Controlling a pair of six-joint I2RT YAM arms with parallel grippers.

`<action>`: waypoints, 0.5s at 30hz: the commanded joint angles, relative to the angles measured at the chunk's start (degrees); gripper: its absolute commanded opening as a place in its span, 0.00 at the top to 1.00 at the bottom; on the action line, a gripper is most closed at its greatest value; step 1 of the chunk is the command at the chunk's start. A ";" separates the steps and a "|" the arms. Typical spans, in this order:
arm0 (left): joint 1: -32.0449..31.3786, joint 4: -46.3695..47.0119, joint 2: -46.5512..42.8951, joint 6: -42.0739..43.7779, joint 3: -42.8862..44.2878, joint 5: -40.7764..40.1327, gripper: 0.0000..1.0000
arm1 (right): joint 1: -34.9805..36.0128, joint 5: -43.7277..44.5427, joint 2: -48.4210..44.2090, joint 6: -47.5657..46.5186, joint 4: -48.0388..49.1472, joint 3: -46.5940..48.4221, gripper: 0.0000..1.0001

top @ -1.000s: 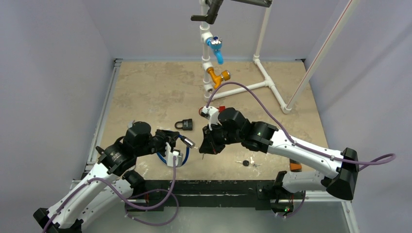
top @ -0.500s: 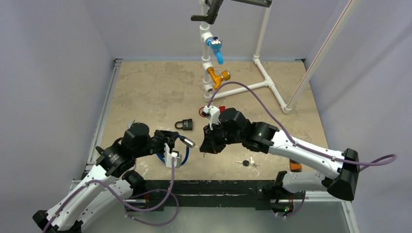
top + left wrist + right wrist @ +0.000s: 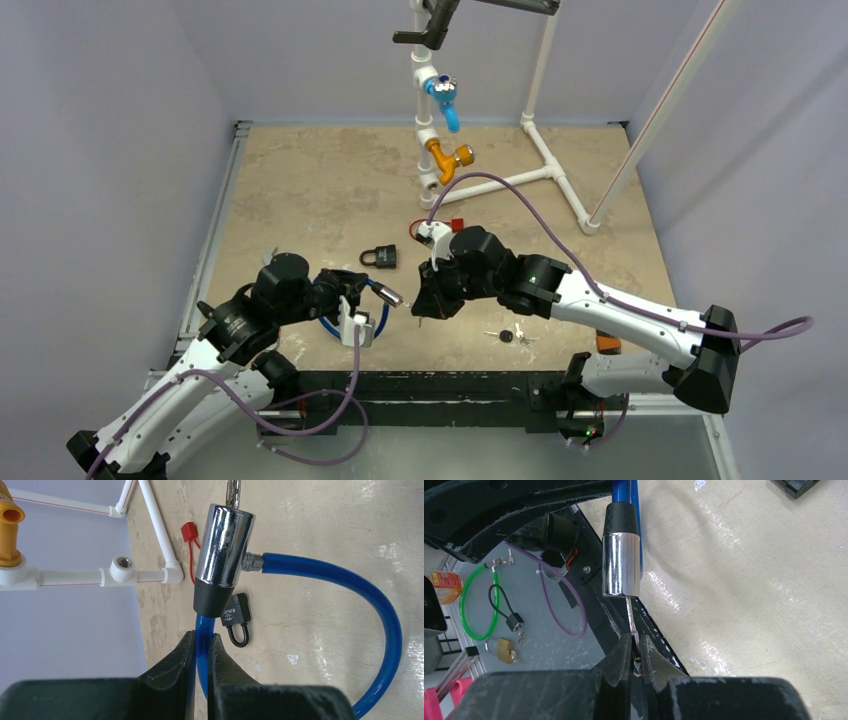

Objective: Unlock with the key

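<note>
Barely anything's budged on us since a second ago: the key (image 3: 630,615) sits with its blade in the end of the chrome lock barrel (image 3: 621,565), pinched tight in our right gripper (image 3: 636,655), while our left gripper (image 3: 201,652) squeezes the blue cable (image 3: 345,577) just behind that barrel, over the near part of the table (image 3: 300,190).

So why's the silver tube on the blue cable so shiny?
Left wrist view: bright streaks of glare run down the silver metal lock cylinder on the blue cable, white patches shine on the beige stone-look table, and the near black fingers look soft. Right wrist view: the same glare on cylinder and table. Top view: even light, faint shadows.
</note>
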 commanded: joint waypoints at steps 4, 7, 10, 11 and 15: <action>-2.36 4.31 -0.77 -1.74 2.19 1.20 1.00 | 0.07 0.93 -0.76 1.81 6.70 -1.09 1.00; -3.24 4.24 0.01 -4.76 3.64 -0.01 1.00 | 0.11 1.33 -1.08 3.26 9.47 -2.16 1.00; -3.97 4.88 0.78 -9.80 5.29 -1.37 1.00 | 0.39 1.62 -2.03 4.93 13.59 -3.85 1.00; -4.25 5.22 0.91 -11.46 5.55 -1.93 1.00 | 0.49 1.99 -2.16 5.36 14.61 -4.25 1.00; -4.97 5.81 0.85 -15.32 5.88 -3.65 1.00 | 0.92 3.34 -2.51 6.75 17.31 -5.17 1.00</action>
